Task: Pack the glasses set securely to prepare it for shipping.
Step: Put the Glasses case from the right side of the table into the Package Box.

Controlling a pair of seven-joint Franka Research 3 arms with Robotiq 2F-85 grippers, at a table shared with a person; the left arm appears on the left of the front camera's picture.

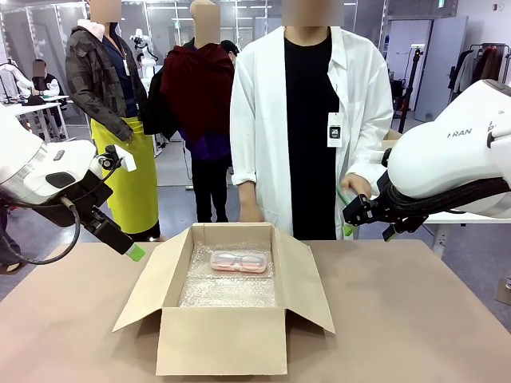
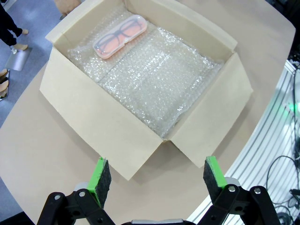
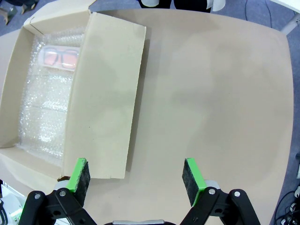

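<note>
The left gripper (image 2: 157, 176) hangs spread wide and empty. Just ahead of its fingertips is the cardboard box (image 2: 103, 126), and beyond, at the far wall on bubble wrap (image 2: 154, 84), lies the pale pink case (image 2: 119, 36). The right gripper (image 3: 136, 174) is likewise agape, holding nothing, with bare table (image 3: 211, 93) ahead.

Pink case (image 1: 238, 261) inside cardboard box (image 1: 223, 339)

Case: pink case (image 1: 238, 261) (image 2: 119, 36) (image 3: 58, 57) is showing as oblong, round-cornered and translucent.
Contents: dark spectacle frames (image 2: 117, 38) are showing through the lid.
Pose: it is lying flat, lid facing up, with its long side running along the far wall.
Place: it is resting on bubble wrap (image 1: 227, 291) inside the open box (image 1: 215, 339), just beside the far wall.
</note>
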